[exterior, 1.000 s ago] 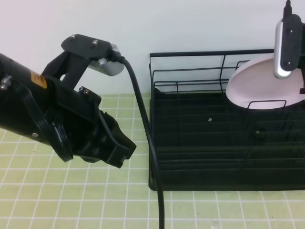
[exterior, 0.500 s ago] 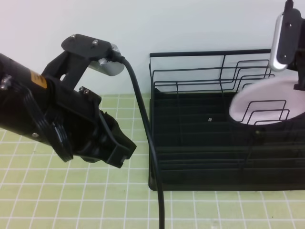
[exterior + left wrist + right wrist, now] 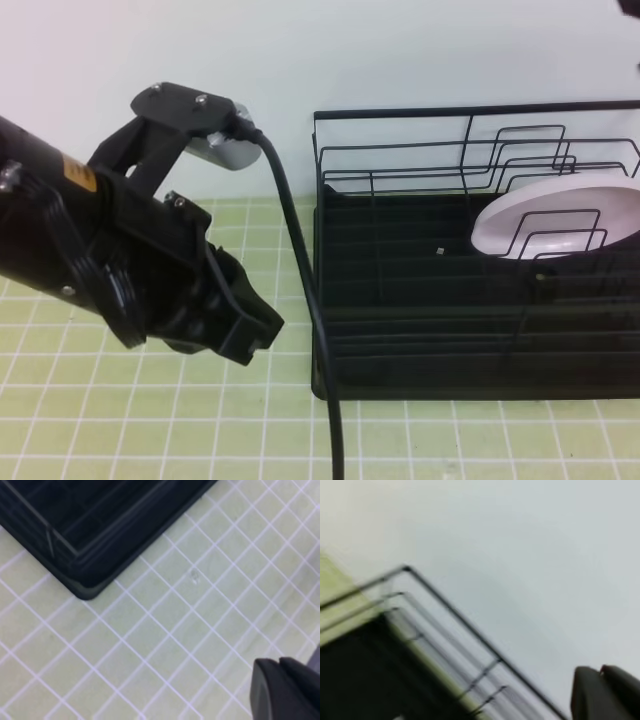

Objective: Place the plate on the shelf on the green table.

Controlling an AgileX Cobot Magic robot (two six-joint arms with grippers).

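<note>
A plain pale wall backs the green tiled surface [image 3: 120,420]. The plate [image 3: 545,215] leans among the shelf [image 3: 400,330] dividers, unheld. Left end effector [image 3: 245,330] hangs clenched, empty; the right's state is unclear.

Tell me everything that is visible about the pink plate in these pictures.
The plate is round, pale pink and smooth, with a shallow raised rim; it looks like plastic or ceramic. It sits inside the black wire shelf, at the right rear, tilted with its face up and toward the camera. Thin upright wire dividers cross in front of it and seem to hold it. Its right edge is cut off by the picture border. No gripper touches it.
</note>
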